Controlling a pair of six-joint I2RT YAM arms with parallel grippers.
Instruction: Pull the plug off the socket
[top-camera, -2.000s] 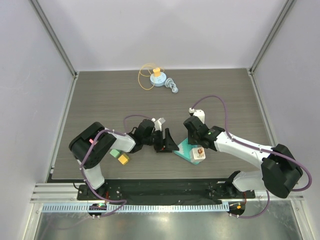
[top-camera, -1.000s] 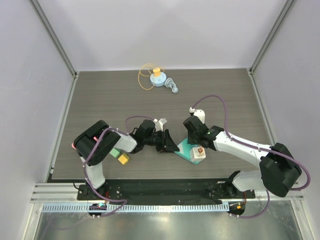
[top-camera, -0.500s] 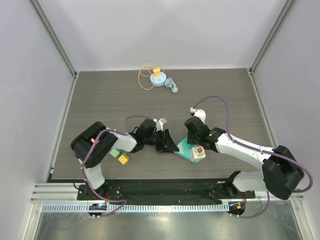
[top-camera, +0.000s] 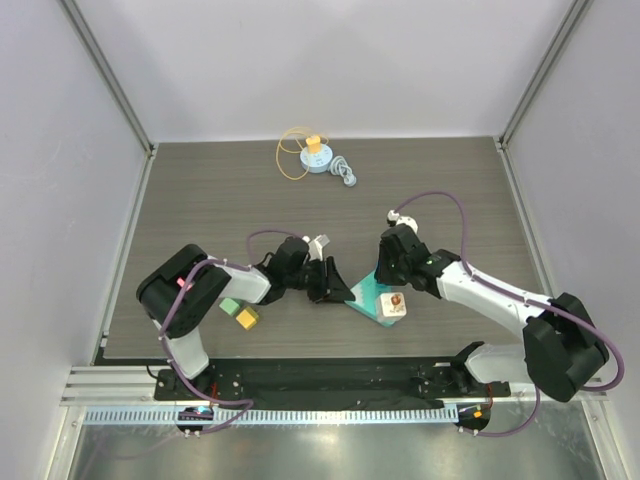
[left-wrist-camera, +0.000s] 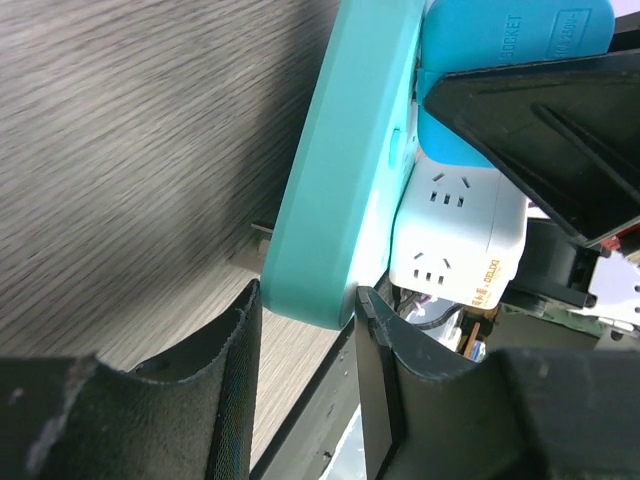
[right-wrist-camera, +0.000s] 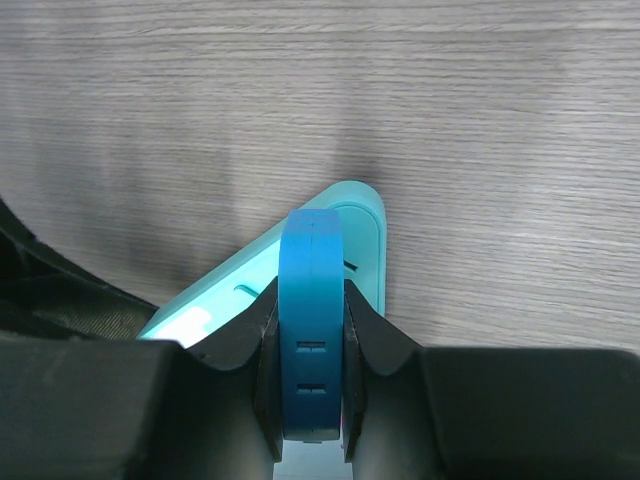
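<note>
Since two seconds ago, the right arm's wrist has been shifted a little up and to the right in the overhead view, so that more of the white cube adapter (top-camera: 395, 304) is exposed; the left arm is placed much as it was.

The flat blue plastic plug (right-wrist-camera: 311, 255) is clamped narrowly between the fingers of the right gripper (right-wrist-camera: 310, 305). It appears still seated on the teal plastic socket strip (left-wrist-camera: 345, 170), which lies near the front edge of the table, between the two arms. The end of that strip is pinched by the left gripper (left-wrist-camera: 306, 300).

Several faults can be foreseen. Because only the strip's end is held, it could be levered out of the left fingers or dragged along with the plug if the pins sit tight. If the pull is not made straight out of the socket face, the pins may bind. The smooth plug could also slide through the right pads.

The work is done on a dark grey wood-grain tabletop (top-camera: 200, 200), enclosed by pale walls with metal corner posts. A small green block (top-camera: 229, 306) and a yellow block (top-camera: 246, 318) lie beside the left arm. A blue round object with a yellow cord (top-camera: 314, 157) lies well apart at the far edge.
</note>
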